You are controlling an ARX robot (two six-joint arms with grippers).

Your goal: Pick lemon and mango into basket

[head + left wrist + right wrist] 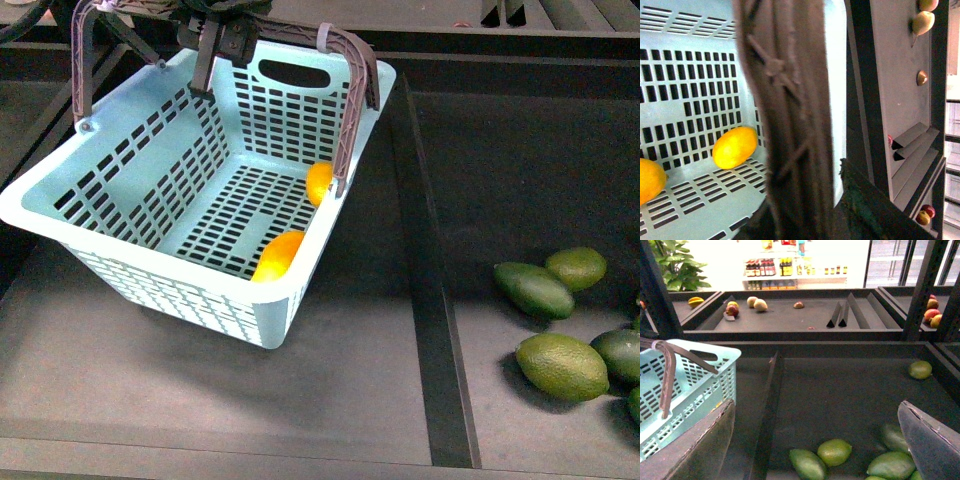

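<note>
The mint-teal basket (pixel 150 290) hangs tilted over the left bin, its brown handle (pixel 350 90) raised. My left gripper (pixel 215 45) is shut on the handle's top bar; in the left wrist view that gripper (pixel 805 220) clamps the brown handle (pixel 790 100), with one dark finger (pixel 865 200) showing beside it. Inside the basket, against its lower side wall, lie the small yellow lemon (pixel 318 183) (pixel 735 146) and the longer yellow-orange mango (pixel 278 255) (pixel 650 180). My right gripper (pixel 816 405) is open and holds nothing, hovering over the right bin, with the basket (pixel 695 385) off to one side.
Several green oval fruits (pixel 560 365) (pixel 834 452) lie in the right bin, behind a dark divider (pixel 430 300). A farther shelf holds loose fruit (pixel 760 305) and apples (pixel 931 315). Black shelf posts (pixel 920 290) stand near the right arm.
</note>
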